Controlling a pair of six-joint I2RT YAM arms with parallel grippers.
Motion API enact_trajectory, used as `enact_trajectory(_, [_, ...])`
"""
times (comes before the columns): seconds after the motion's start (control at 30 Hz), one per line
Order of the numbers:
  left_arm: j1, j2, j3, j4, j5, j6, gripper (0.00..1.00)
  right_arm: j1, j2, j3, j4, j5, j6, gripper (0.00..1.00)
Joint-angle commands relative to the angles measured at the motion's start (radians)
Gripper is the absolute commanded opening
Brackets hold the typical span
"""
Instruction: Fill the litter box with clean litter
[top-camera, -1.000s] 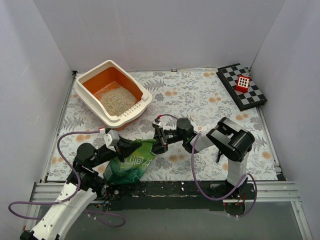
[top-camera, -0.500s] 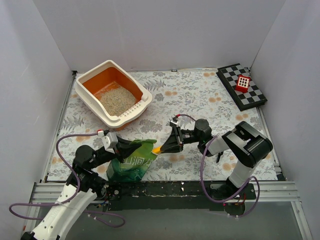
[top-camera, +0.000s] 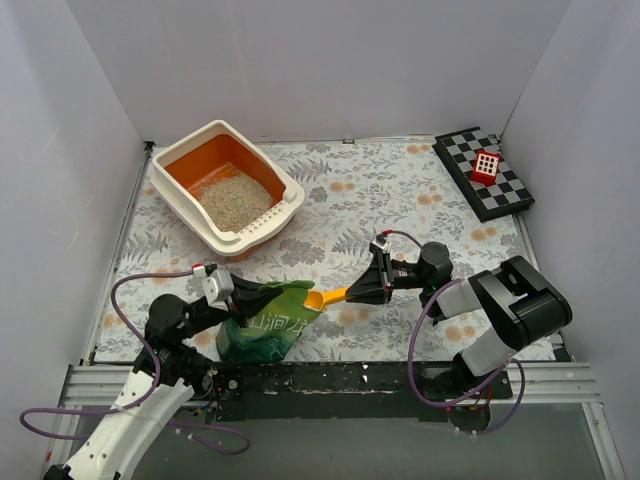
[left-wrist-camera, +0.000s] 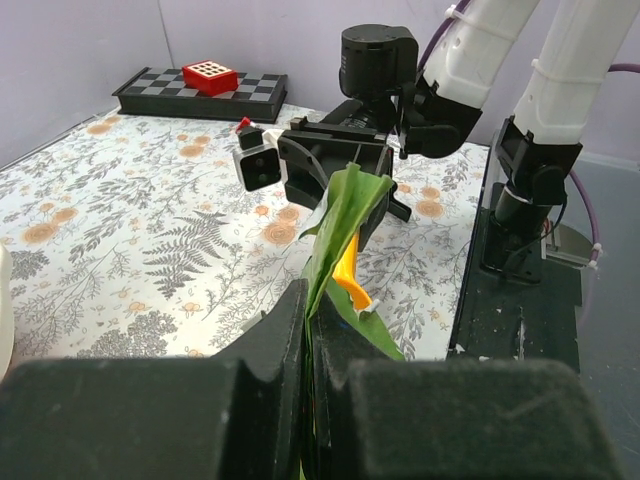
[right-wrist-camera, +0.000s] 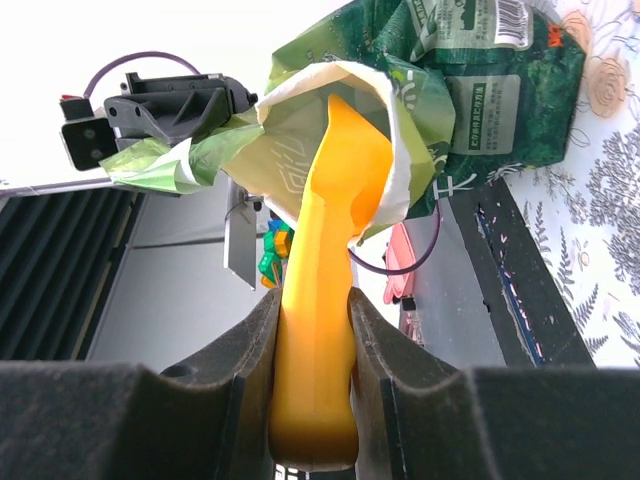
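Observation:
The litter box (top-camera: 291, 190), cream rim and orange basin, stands at the back left with a patch of clean litter (top-camera: 236, 201) in it. A glossy green bag (top-camera: 268, 326) stands at the near edge. My left gripper (top-camera: 243, 293) is shut on the bag's top edge (left-wrist-camera: 343, 212), holding the mouth up. My right gripper (top-camera: 360, 293) is shut on the handle of a yellow-orange scoop (top-camera: 329, 297), whose bowl (right-wrist-camera: 345, 160) sits inside the bag's mouth (right-wrist-camera: 400, 120). The bag hides what the bowl holds.
A chessboard (top-camera: 510, 190) with a red block (top-camera: 486, 166) on it lies at the back right. White walls close in the floral mat (top-camera: 400, 190) on three sides. A black rail (top-camera: 340, 378) runs along the near edge.
My right gripper has moved to the right, drawing the scoop handle out of the bag until only the bowl stays in its mouth. The left gripper keeps its hold on the bag.

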Motion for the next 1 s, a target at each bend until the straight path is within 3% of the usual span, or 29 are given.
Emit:
enact_trajectory(0.0, [-0.002, 0.020, -0.006, 0.029, 0.026, 0.025, 0.00, -0.064, -0.048, -0.052, 0.350, -0.067, 0.035, 0.01])
enact_trajectory(0.37, [-0.002, 0.049, -0.004, 0.034, 0.072, 0.025, 0.00, -0.210, -0.149, -0.144, 0.403, -0.123, 0.087, 0.01])
enact_trajectory(0.63, [-0.002, 0.037, -0.004, 0.029, 0.047, 0.028, 0.00, -0.234, -0.291, -0.195, 0.322, -0.123, 0.061, 0.01])
enact_trajectory(0.8, [-0.002, 0.018, 0.002, 0.021, 0.024, 0.030, 0.00, -0.253, -0.463, -0.178, -0.067, -0.119, -0.142, 0.01])
enact_trajectory(0.97, [-0.002, -0.014, -0.001, 0.023, 0.003, 0.030, 0.00, -0.279, -0.647, -0.045, -0.754, -0.072, -0.539, 0.01])
